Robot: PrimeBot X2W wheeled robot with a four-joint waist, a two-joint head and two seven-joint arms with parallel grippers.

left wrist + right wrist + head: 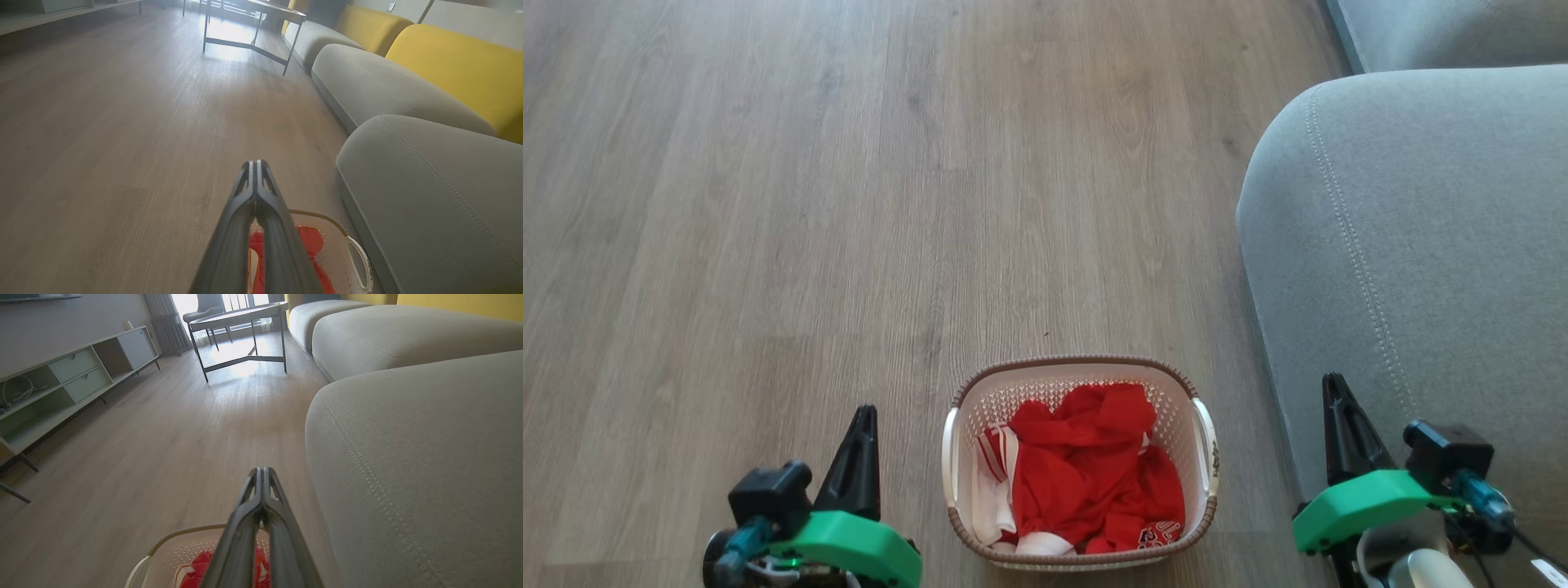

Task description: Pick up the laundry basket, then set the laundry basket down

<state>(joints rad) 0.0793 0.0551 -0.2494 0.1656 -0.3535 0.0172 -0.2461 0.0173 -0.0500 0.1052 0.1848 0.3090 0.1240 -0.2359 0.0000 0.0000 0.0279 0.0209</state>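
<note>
The laundry basket, white and perforated with a brown rim, stands on the wood floor at the bottom middle of the head view, red and white clothes inside. White handles sit on its left and right sides. My left gripper is shut and empty, left of the basket and apart from it. My right gripper is shut and empty, to the basket's right in front of the sofa. The basket shows past my left gripper, and the basket lies below my right gripper.
A grey sofa fills the right side, close to the basket's right handle. Farther off stand a metal-legged table, a low sideboard along the left wall and yellow cushions. Wood floor stretches ahead and left.
</note>
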